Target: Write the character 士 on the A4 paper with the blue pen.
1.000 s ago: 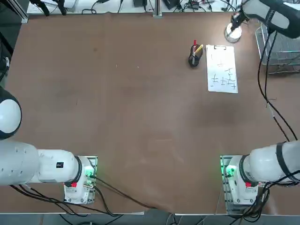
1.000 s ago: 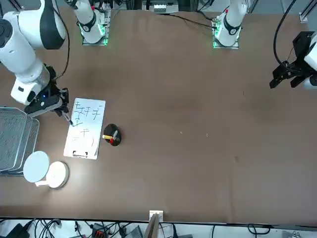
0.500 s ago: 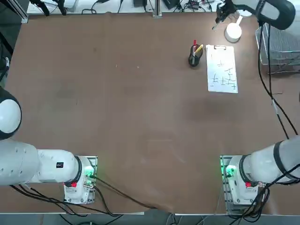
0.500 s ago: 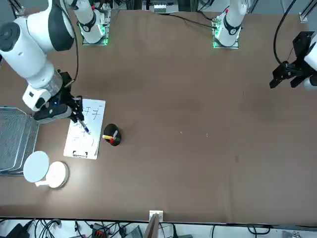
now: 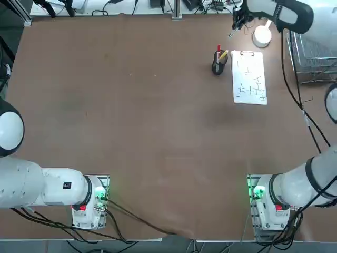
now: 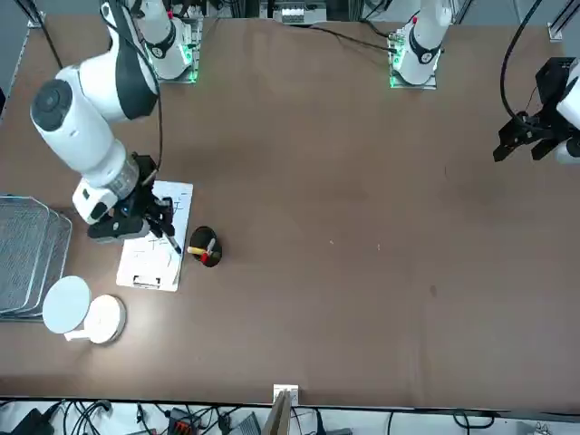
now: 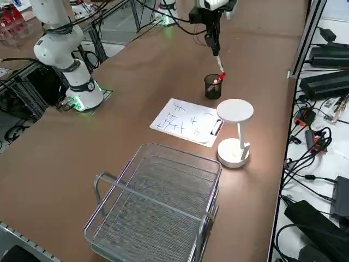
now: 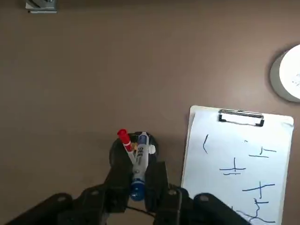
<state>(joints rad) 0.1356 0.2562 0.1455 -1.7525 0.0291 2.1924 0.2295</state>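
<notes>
Front view: hand (image 6: 172,237) now nearer pen holder (image 6: 205,246).

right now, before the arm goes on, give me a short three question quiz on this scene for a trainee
1. Which pen does the right gripper hold?
2. True or false: the A4 paper has no writing on it.
3. Fill in: the red pen stands in the black ____.

Key: 1. The blue pen. 2. False; it bears several cross-like characters. 3. Cup.
</notes>
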